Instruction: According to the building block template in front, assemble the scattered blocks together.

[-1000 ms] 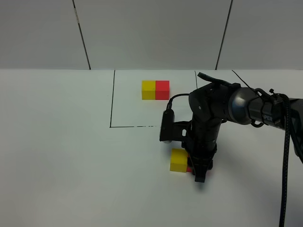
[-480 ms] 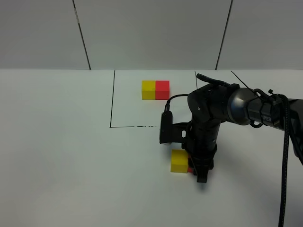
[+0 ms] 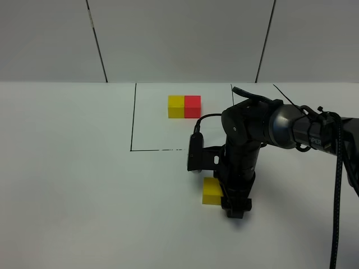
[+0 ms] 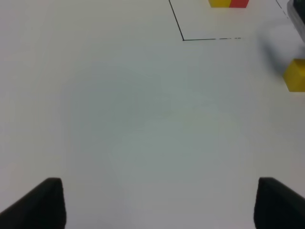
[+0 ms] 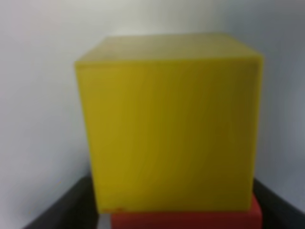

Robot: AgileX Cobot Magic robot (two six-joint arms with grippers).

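Note:
The building block template (image 3: 184,106), a yellow and a red cube joined flush, sits inside the black-lined rectangle (image 3: 133,129) at the back; it also shows in the left wrist view (image 4: 228,3). The scattered yellow cube (image 3: 212,190) rests on the table in front of the rectangle. My right gripper (image 3: 236,206) stands right beside it, pointing down. In the right wrist view the yellow cube (image 5: 167,124) fills the frame and the scattered red cube (image 5: 186,217) sits flush against it between my dark fingers (image 5: 62,207). The red cube is hidden in the exterior view. My left gripper (image 4: 155,205) is open and empty.
The white table (image 3: 73,185) meets a grey panelled wall (image 3: 179,39) at the back. The black right arm (image 3: 280,126) and its cable (image 3: 338,185) reach in from the right edge. The yellow cube shows at the edge of the left wrist view (image 4: 296,75).
My right gripper has settled slightly lower beside the yellow cube, and the sliver of red cube seen earlier at its fingers is now hidden. The left arm has not moved.

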